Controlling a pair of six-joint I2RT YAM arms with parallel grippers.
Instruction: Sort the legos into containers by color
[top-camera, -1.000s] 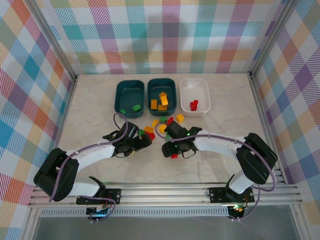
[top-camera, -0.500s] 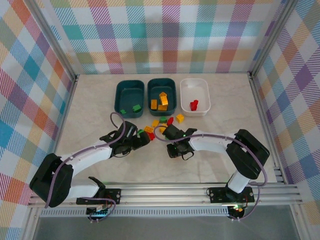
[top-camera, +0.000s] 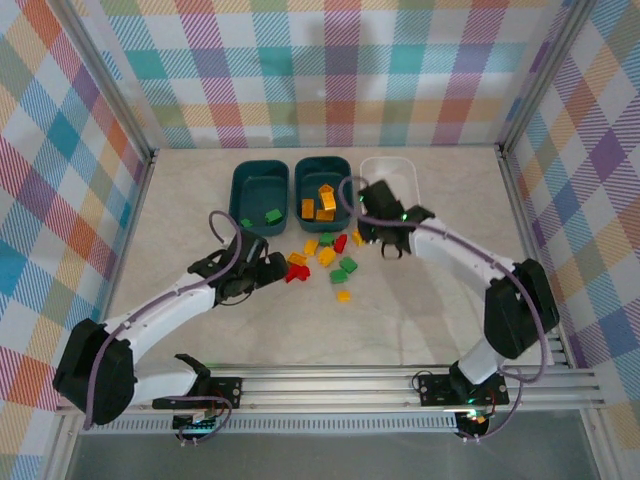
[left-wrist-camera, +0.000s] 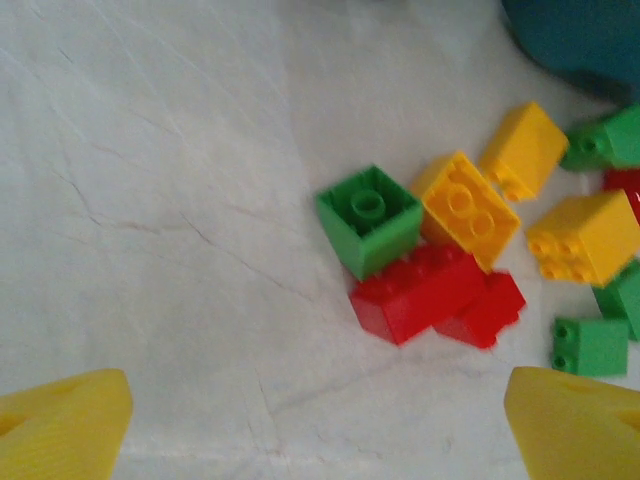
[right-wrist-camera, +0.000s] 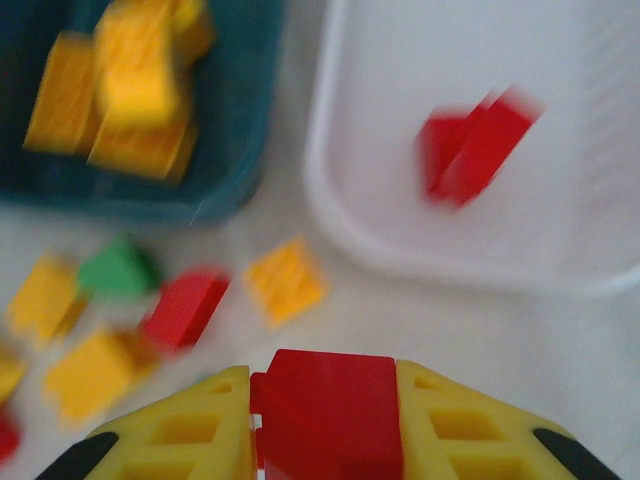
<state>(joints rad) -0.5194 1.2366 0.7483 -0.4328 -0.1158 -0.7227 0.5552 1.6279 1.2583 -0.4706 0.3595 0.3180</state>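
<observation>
The right hand (right-wrist-camera: 322, 385) has moved from the pile (top-camera: 325, 255) toward the white bin (right-wrist-camera: 330, 205) ahead, grasping a red brick (right-wrist-camera: 330, 425). The left hand (left-wrist-camera: 320, 410) hangs released, with roughly ten bricks (left-wrist-camera: 470, 205) unsorted before it.

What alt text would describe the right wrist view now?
The right hand grips a red brick between its yellow fingers, facing the white bin holding red legos. A teal bin of yellow legos sits upper left.

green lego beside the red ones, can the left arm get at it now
Probably yes: the open left gripper faces the green plastic brick across bare table, though a red plastic brick touches it.
</observation>
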